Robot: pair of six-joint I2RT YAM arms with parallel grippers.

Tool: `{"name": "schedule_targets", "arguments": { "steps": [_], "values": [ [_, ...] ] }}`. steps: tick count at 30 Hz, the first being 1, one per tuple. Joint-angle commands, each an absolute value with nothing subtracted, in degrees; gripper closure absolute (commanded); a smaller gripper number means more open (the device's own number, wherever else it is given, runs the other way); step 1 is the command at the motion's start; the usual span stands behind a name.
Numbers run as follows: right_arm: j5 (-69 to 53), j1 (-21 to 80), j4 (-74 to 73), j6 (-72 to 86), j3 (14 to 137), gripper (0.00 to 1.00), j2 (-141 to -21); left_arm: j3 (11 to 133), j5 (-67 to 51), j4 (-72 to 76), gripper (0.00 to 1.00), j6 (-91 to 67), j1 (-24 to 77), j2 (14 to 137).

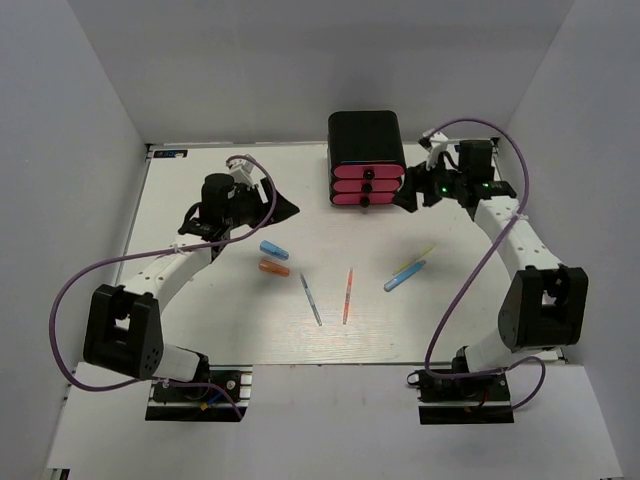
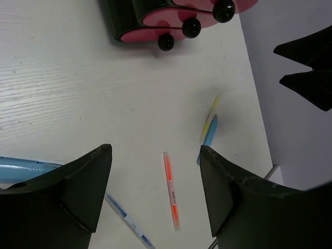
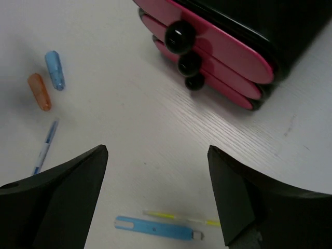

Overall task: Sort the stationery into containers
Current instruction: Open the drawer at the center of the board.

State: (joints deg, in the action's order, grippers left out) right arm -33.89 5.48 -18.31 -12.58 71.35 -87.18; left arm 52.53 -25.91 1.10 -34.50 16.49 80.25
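Right hand point(image 3: 157, 155), spread wide and empty by the pink drawers point(image 3: 223, 54), should pinch a black knob point(image 3: 180, 35), which looks hard and slippery.

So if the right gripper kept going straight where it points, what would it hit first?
Most likely bare table, between the drawers and the blue marker. The right gripper tilts down at it, though depth is hard to judge.

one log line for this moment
left gripper: open, empty | right gripper: open, empty, by drawers | drawers: all shut | loose on table: blue capsule, orange capsule, grey pen, red pen, yellow pen, blue marker
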Motion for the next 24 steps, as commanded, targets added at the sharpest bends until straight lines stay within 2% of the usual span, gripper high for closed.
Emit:
{"name": "schedule_targets", "arguments": {
  "steps": [1, 6, 13, 24],
  "values": [
    [-35.6, 8.6, -12.5, 2.2, 73.0, 0.15, -89.9, 51.2, -21.3, 0.5, 0.22, -35.6, 17.1, 76.4],
    [-34.5, 10.6, -6.5, 13.9, 72.2, 0.13, -94.4, 48.5, -20.0, -1.5, 0.22, -35.6, 17.1, 72.8],
    [-29.6, 12.0, -0.6, 25.1, 75.1, 0.3, -99.2, 43.4, -17.8, -2.0, 0.22, -37.2, 17.1, 68.9],
    [-25.1, 14.1, 6.8, 35.9, 76.6, 0.38, -104.2, 43.5, -16.1, -3.2, 0.23, -37.2, 17.1, 68.9]
  ]
}}
